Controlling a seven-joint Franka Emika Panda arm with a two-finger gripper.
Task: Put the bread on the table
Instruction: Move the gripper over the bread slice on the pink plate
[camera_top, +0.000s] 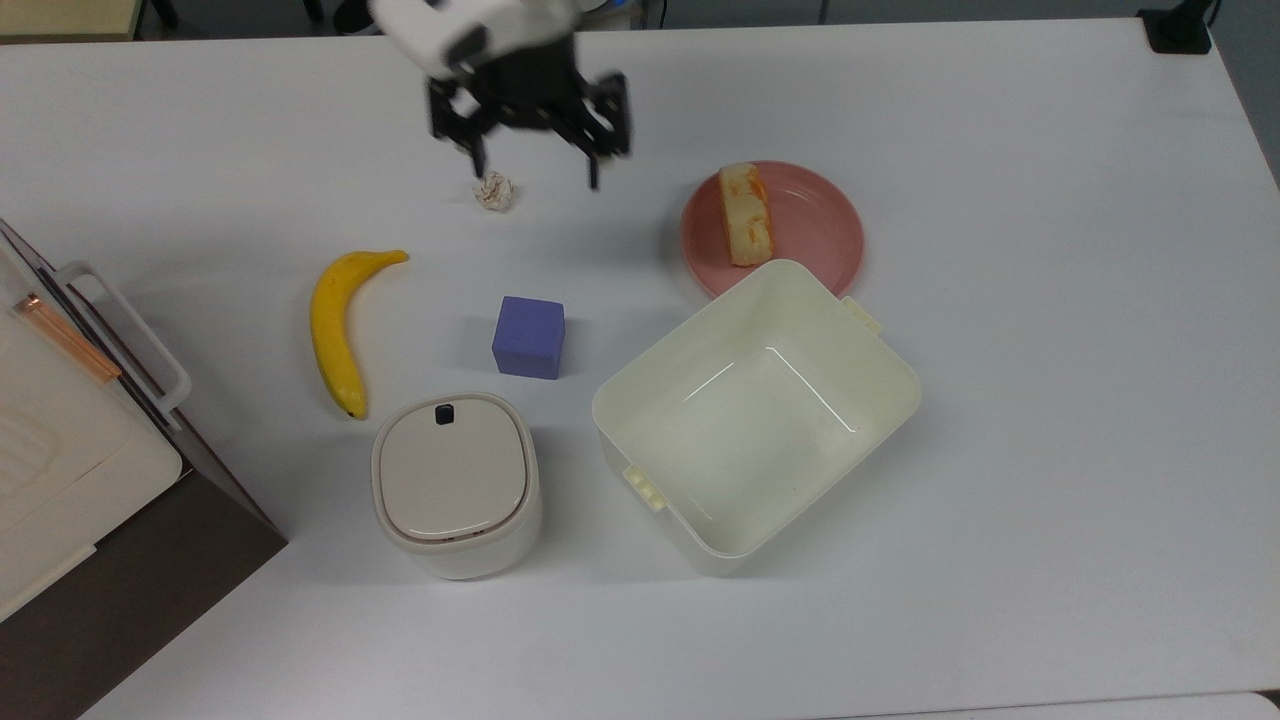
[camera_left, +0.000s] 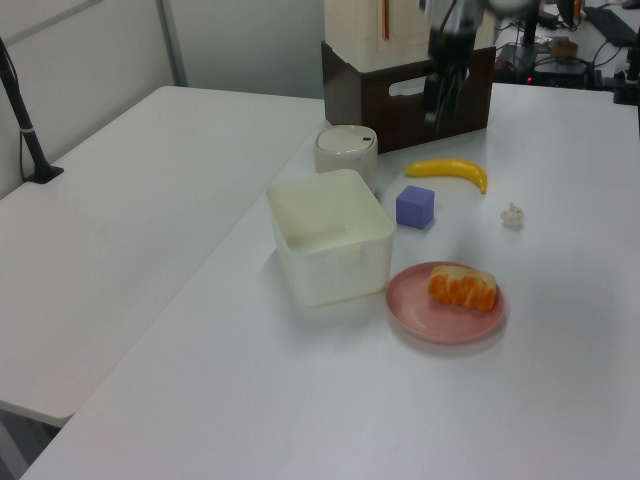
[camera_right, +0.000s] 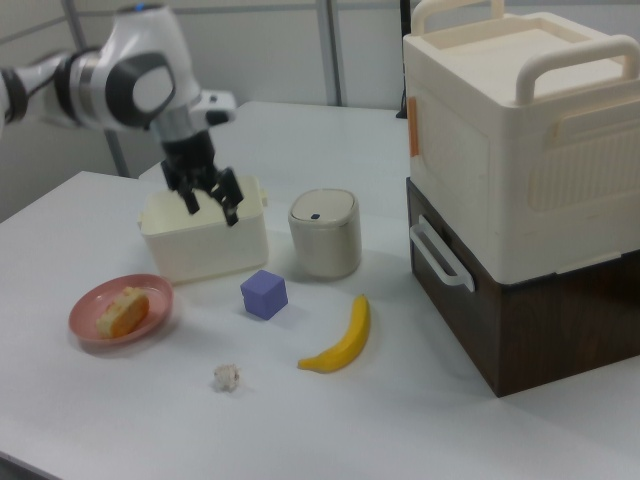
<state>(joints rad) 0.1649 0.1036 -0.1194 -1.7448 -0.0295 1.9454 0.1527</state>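
One bread outside open claw

No readable writing anywhere: no text, label, brand, number or sign stands on any object in these views.
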